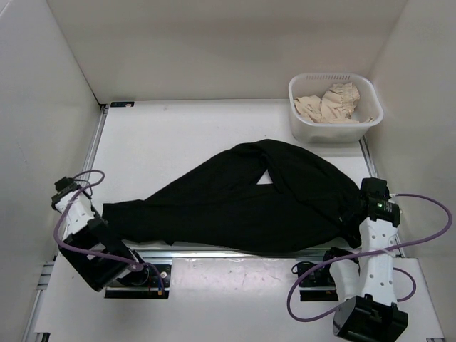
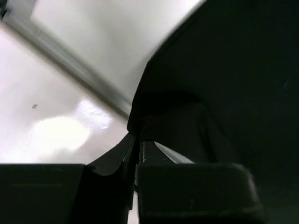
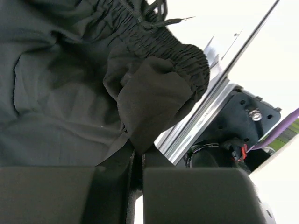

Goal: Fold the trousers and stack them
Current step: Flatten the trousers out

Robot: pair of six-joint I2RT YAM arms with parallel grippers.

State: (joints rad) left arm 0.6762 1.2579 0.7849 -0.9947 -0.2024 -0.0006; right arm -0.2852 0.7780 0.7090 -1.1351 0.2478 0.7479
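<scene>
The trousers (image 1: 235, 206) lie spread across the near half of the white table (image 1: 178, 135), a soft, matte black shape that runs from a narrow leg end at the left to a broad, rounded mass at the right. Near the middle the cloth loops over itself, leaving a small triangle of table showing through. In the right wrist view the waistband (image 3: 187, 56) is a tightly gathered elastic ridge with a thin drawstring (image 3: 163, 21) trailing from it, and the fabric below it falls in loose, shallow creases.

The right gripper (image 3: 138, 161) sits at the waist end, its two dark fingers pressed nearly together with a hanging fold of the black cloth pinched between them. The left gripper (image 2: 138, 151) is at the leg end, its fingers likewise closed with only a slit between them, and dark cloth rises bunched from the tips.

A metal rail (image 1: 214, 251) runs along the near edge under the garment. At the far right corner stands a white plastic basket (image 1: 299, 114) with a perforated rim, holding a crumpled beige cloth (image 1: 331, 103). Purple cables (image 1: 427, 235) loop from both arms.
</scene>
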